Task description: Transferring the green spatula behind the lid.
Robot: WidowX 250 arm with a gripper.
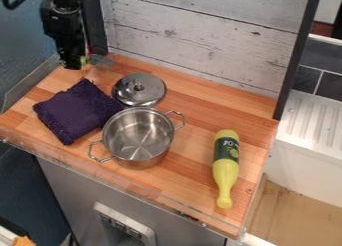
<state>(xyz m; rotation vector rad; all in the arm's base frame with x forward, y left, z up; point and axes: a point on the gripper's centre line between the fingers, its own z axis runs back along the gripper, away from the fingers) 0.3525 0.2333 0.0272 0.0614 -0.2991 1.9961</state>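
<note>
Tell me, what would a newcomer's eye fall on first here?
Probably the bright yellow bottle, lying at the right of the wooden counter, and the shiny open pot near the middle, with a metal lid behind it. Next might come the dark purple cloth to the pot's left and the black robot hand at upper left.

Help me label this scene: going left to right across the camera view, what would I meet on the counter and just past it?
Purple cloth → metal lid → yellow bottle → white ridged draining surface.
</note>
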